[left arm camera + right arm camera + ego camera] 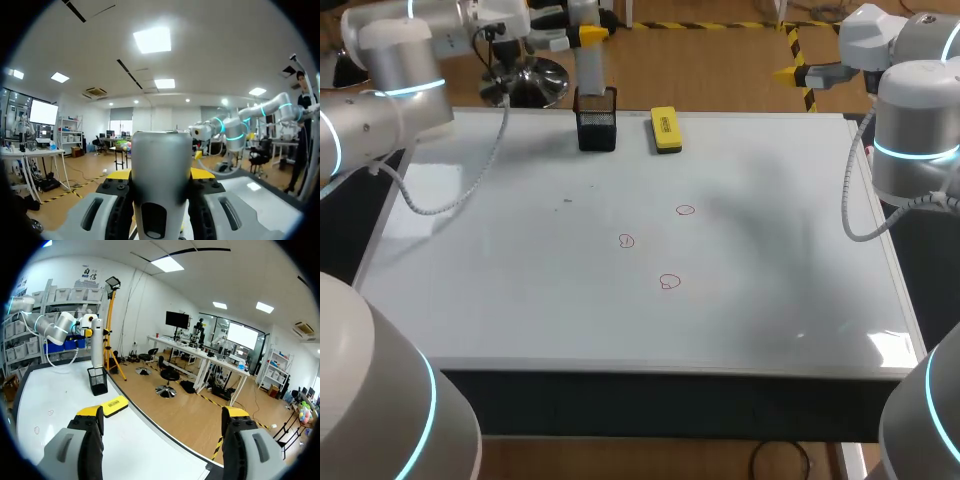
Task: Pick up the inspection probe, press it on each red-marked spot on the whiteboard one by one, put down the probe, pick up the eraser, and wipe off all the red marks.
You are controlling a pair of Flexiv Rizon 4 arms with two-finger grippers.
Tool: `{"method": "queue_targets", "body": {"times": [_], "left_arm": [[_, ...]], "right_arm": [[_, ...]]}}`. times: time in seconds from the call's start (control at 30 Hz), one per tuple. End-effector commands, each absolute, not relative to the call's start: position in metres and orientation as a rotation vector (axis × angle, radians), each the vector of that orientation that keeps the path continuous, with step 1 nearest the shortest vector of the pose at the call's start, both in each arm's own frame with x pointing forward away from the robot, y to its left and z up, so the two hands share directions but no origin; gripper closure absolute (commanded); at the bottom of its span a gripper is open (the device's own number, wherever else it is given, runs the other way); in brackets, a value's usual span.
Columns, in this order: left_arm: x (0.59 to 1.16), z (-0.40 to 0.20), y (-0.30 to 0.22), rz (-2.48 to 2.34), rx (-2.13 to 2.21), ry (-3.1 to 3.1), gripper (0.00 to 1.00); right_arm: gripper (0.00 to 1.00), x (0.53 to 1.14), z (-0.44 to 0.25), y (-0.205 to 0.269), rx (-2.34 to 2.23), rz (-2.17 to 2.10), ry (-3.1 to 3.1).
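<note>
Left claw [161, 173] grips grey round probe [160, 155] at top of black mesh holder [597, 125]. Right claw [162, 415] wide open. Red marks [626, 240] on whiteboard [780, 260].

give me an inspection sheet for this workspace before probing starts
surface: white rectangular whiteboard flat on the table, a few faint dark specks
job's things: three red-outlined marks near the middle, unwiped; grey cylindrical inspection probe upright in the black mesh holder; yellow block eraser lying beside the holder
clutter: nothing seen
grippers: left hand shut on the probe's upper part; right hand open, empty, beyond the board's far edge
cables: grey left-arm cable sags over the board's left part; grey right-arm cable hangs at its right edge
surroundings: nothing seen reaching over the table
</note>
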State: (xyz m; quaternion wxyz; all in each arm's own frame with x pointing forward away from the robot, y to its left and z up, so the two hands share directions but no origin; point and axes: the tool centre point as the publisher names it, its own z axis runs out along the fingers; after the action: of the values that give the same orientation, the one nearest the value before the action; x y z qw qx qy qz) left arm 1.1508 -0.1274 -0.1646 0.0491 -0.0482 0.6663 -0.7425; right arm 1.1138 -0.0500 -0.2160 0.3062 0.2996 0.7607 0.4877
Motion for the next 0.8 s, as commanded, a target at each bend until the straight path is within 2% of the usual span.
{"method": "queue_targets", "body": {"times": [0.03, 0.53, 0.8], "left_arm": [[1.136, -0.146, -0.117, -2.242, -0.173, 2.037, 1.0], [1.097, -0.144, -0.065, -2.239, -0.124, 2.071, 1.0], [1.074, -0.167, -0.035, -2.236, -0.118, 2.12, 1.0]], "right_arm": [[0.0, 1.114, -0.216, -0.05, 0.793, 1.291, 2.013], [0.0, 1.114, -0.216, -0.05, 0.793, 1.291, 2.013], [0.0, 1.114, -0.216, -0.05, 0.793, 1.291, 2.013]]}}
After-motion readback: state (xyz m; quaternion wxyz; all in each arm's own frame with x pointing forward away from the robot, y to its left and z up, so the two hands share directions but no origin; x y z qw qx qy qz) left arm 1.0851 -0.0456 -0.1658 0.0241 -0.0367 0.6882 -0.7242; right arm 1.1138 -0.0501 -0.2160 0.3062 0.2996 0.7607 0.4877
